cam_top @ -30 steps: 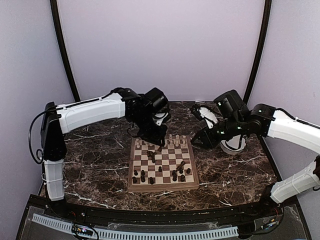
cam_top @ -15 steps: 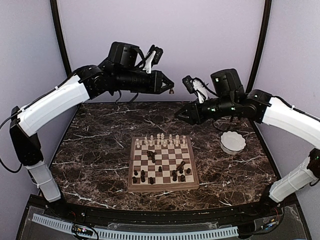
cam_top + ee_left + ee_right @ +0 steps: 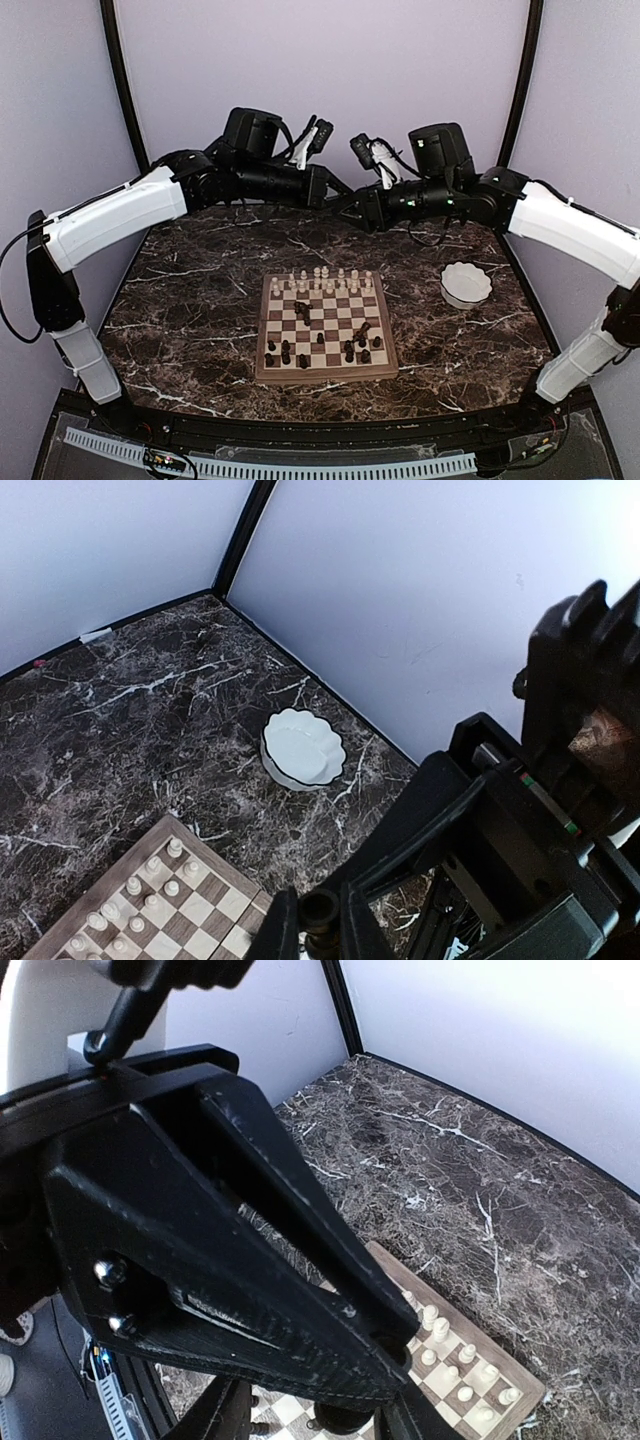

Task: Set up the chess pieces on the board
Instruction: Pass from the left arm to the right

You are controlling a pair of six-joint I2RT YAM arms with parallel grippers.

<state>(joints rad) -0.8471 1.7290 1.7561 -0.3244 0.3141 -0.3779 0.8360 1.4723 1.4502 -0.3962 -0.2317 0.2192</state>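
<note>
Marble-patterned desk (image 3: 190, 300) carries the board (image 3: 325, 376). Pale pieces (image 3: 325, 277) stand ranked along its far edge. Dark pieces (image 3: 350, 348) sit scattered and unranked, so the task is judged about half done. Left gripper (image 3: 318, 925) clamps one dark piece (image 3: 320, 905) high above the desk. Right gripper (image 3: 312, 1410) meets it, spread wide.

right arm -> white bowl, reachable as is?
Likely yes. The bowl sits alone on the marble table, right of the board, nothing above it. The right gripper is high, meeting the left gripper, which holds a dark piece; it must back off first.
</note>
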